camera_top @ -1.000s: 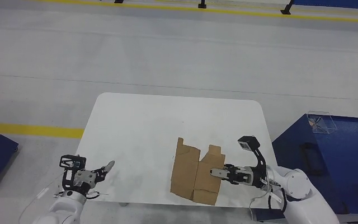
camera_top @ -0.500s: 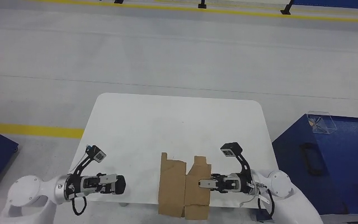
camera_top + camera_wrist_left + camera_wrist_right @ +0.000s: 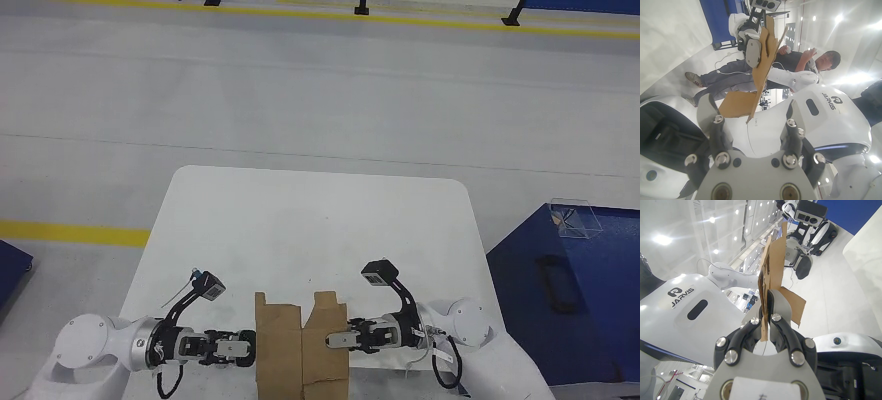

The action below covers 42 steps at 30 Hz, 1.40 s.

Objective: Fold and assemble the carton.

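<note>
Carton [image 3: 300, 345] over bench [image 3: 300, 220] edge: right jaws clenched on one side, left jaws released beside the other, likely to open it.

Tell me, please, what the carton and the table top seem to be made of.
The carton: brown corrugated cardboard, matte; its ragged edge in the right claw shows layered plies. The table: smooth white top, perhaps laminate or painted board.

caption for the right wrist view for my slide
Right gripper shut on the edge of the flattened carton, one flap splayed out, the left gripper beyond it.
</note>
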Available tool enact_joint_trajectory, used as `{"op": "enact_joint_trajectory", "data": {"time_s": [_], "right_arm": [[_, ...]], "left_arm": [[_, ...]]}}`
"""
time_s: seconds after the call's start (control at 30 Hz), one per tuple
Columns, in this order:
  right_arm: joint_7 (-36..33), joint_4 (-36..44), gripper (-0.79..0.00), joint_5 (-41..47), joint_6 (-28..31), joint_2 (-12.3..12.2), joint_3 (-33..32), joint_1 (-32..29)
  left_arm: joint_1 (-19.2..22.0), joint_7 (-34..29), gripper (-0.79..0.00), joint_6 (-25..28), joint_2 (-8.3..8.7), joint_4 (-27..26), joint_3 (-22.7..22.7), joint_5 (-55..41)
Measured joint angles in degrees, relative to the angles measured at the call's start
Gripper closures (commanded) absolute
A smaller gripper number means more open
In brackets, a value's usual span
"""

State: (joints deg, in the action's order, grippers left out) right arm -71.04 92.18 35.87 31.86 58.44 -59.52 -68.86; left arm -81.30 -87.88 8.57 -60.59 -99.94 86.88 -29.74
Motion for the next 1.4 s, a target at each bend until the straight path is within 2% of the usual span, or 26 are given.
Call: {"op": "enact_joint_trajectory", "data": {"time_s": [0.4, 0.43, 0.47, 0.87, 0.93, 1.0, 1.1, 1.17, 1.3, 1.4], "right_arm": [[0.3, -0.9, 0.0, -0.1, -0.1, 0.7, 1.6, 0.8], [0.2, -0.9, -0.185, -0.2, -0.4, 0.7, 1.7, 0.9], [0.1, -0.9, -0.785, -0.3, -0.6, 0.7, 1.8, 1.0], [0.2, -0.9, -0.785, -0.4, -0.6, 0.7, 1.7, 1.0], [1.9, -0.5, -0.785, -2.7, 0.1, 0.5, 0.3, 1.0], [6.1, 0.4, -0.785, -9.0, 3.8, -0.1, -3.1, 0.1], [13.5, 2.7, -0.785, -13.7, 10.1, -0.6, -8.6, -3.3], [18.1, 4.0, -0.785, -14.8, 14.1, -0.9, -11.9, -5.9], [24.1, 5.6, -0.785, -17.3, 17.0, -1.0, -15.2, -9.4], [27.5, 6.6, -0.785, -21.0, 18.2, -0.8, -15.8, -10.6]], "left_arm": [[-1.6, 1.5, 0.0, 1.1, 0.53, -3.5, -1.0, -1.7], [-1.7, 1.6, 0.0, 1.1, 0.57, -3.6, -1.0, -1.8], [-1.8, 1.7, 0.0, 1.1, 0.62, -3.8, -1.1, -1.9], [-2.0, 2.0, 0.0, 1.2, 0.71, -3.8, -1.1, -2.0], [-2.0, 2.1, 0.0, 1.4, 0.66, -3.8, -1.1, -2.2], [-2.1, 5.3, 0.0, 3.1, 0.3, -3.3, -1.1, -5.1], [-2.0, 13.1, 0.0, 9.8, -0.5, -1.7, -2.7, -9.4], [-1.5, 18.3, 0.0, 16.3, -1.29, -0.5, -5.2, -10.1], [0.7, 28.7, 0.0, 28.2, -3.33, 3.2, -11.7, -13.6], [3.0, 32.2, 0.0, 35.8, -4.84, 6.5, -17.5, -15.1]]}}
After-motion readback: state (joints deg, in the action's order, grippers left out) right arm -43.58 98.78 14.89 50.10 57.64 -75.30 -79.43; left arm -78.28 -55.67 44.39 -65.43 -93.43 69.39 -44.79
